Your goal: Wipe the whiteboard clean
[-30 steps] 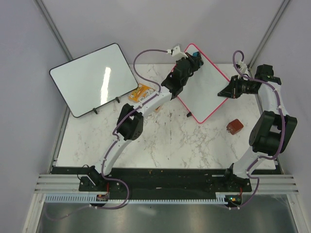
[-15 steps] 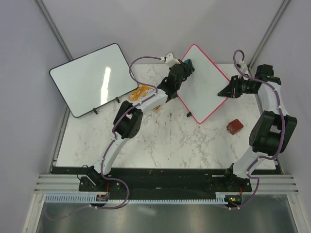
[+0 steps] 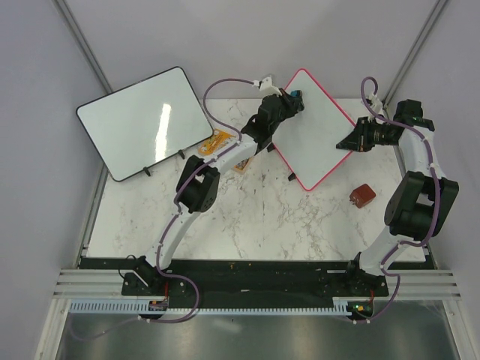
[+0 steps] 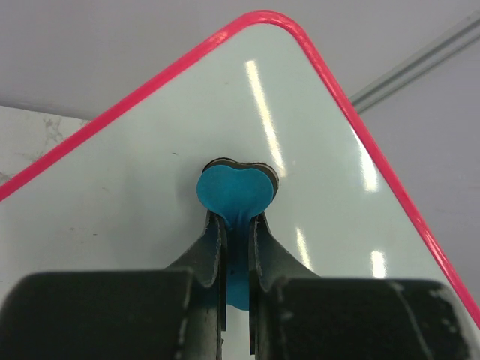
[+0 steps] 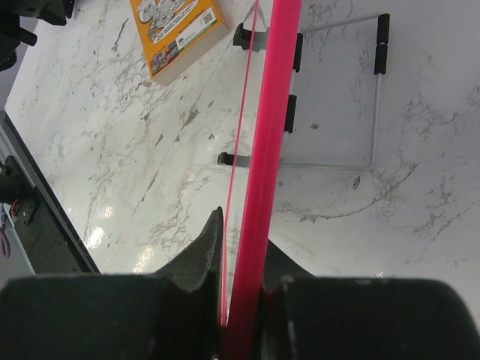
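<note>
While the overhead view only gives a small blue dot at the tip of the left arm [image 3: 225,157], the left wrist camera shows it properly: a heart-shaped blue eraser [image 4: 235,191] with a dark pad behind it, its tab pinched tight between the jaws, sitting against the whiteboard [image 4: 150,150] just below the board's 12 o'clock corner. Surface there looks white with streaks of glare and a few tiny dark specks

From above, the whiteboard [image 3: 311,127] stands like a diamond at about 1 o'clock on the worktop [image 3: 247,217], pink frame all round. The right arm [image 3: 416,187] meets it at the 3 o'clock corner, but you can't really judge the grip from up there. The right wrist camera settles it: the jaws are clamped on the pink frame edge-on, and you also get the wire stand [image 5: 352,97] with its black feet behind the board, which the overhead view hides

Other stuff: a bigger black-framed board [image 3: 142,124] at 10 o'clock, an orange box [image 3: 216,142] lying between the two boards, and a small reddish-brown thing [image 3: 364,196] at 3 o'clock, can't tell what it is
</note>
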`<state>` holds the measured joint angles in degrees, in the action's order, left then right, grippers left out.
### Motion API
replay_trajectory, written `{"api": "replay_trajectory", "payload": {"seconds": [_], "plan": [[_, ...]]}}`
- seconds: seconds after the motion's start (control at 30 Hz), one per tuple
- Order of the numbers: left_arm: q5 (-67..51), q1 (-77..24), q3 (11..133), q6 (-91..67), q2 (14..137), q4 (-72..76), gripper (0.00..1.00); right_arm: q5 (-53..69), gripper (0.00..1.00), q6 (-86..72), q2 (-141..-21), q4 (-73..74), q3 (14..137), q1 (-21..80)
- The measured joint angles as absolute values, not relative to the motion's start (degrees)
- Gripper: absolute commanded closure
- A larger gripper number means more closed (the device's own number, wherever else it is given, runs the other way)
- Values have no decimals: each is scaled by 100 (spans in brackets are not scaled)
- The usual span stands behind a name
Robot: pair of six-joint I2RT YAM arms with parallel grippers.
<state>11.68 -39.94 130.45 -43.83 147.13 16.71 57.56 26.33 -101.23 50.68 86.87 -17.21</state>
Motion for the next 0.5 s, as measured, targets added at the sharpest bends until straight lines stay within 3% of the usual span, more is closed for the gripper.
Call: {"api": "replay_trajectory", "payload": {"seconds": [0.5], "plan": [[128, -4536, 12154, -3975, 14265, 2340, 98, 5717, 100, 2578, -10123, 5181, 8661, -1820]]}}
